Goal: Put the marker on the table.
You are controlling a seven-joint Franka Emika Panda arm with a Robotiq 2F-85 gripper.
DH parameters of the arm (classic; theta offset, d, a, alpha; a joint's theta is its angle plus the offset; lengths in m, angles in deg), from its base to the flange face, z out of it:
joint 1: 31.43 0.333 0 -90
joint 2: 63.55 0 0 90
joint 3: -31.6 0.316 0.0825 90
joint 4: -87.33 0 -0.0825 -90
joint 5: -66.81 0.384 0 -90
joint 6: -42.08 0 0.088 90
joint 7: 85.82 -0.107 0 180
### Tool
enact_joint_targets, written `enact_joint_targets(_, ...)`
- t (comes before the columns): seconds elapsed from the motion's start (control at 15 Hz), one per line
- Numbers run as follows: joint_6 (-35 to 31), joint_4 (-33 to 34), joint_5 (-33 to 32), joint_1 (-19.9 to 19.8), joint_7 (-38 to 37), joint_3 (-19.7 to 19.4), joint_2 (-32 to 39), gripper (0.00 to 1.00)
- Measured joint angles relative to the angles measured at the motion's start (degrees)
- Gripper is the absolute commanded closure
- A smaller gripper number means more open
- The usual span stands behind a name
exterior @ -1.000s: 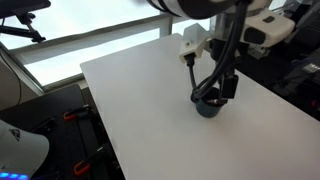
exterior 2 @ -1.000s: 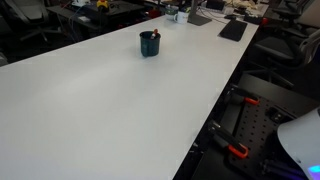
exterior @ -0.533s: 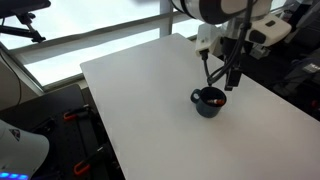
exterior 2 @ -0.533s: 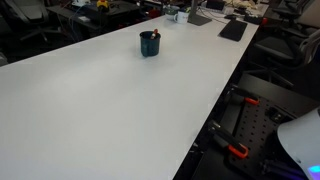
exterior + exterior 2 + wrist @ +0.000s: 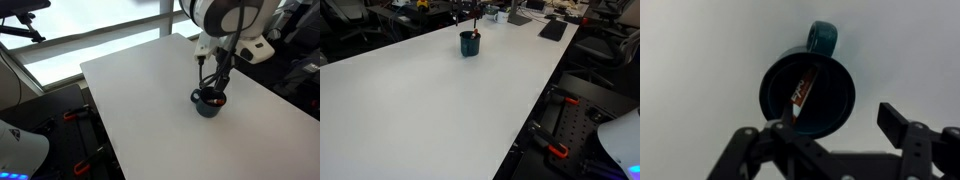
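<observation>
A dark blue mug (image 5: pixel 208 102) stands on the white table (image 5: pixel 140 100); it also shows in the other exterior view (image 5: pixel 469 44) and in the wrist view (image 5: pixel 807 95). The marker (image 5: pixel 803 88), white with a reddish part, leans inside the mug, and its tip sticks out above the rim (image 5: pixel 475 34). My gripper (image 5: pixel 214 84) hangs right above the mug, open and empty. In the wrist view its fingers (image 5: pixel 840 118) straddle the mug's near rim, with the left finger beside the marker. Its tips show just above the mug in an exterior view (image 5: pixel 468 14).
The table (image 5: pixel 430 100) is wide and bare around the mug. Its edges drop off to floor equipment with red clamps (image 5: pixel 556 150). A keyboard (image 5: pixel 553 30) and small items lie at the far end. A window ledge (image 5: pixel 80 40) runs behind the table.
My gripper has moved over the mug and come down toward it, and it now enters the top of the exterior view that lacked it. The mug and marker have not moved.
</observation>
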Motion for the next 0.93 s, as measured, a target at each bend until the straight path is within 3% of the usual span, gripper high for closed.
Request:
enact_joint_targets(0.27,1.62,1.93,0.95,-1.03,-0.01,-0.24,2.06,0.16)
enact_joint_targets(0.4,2.21,2.68,0.96,-1.26,-0.06,-0.38,2.68,0.33)
enact_joint_targets(0.47,2.4,2.99,0.96,-1.27,-0.07,-0.5,2.93,0.37)
enact_joint_targets(0.67,2.78,3.59,0.96,-1.27,-0.13,-0.68,3.44,0.31)
enact_joint_targets(0.93,3.14,4.12,0.96,-1.23,-0.15,-0.76,3.84,0.32)
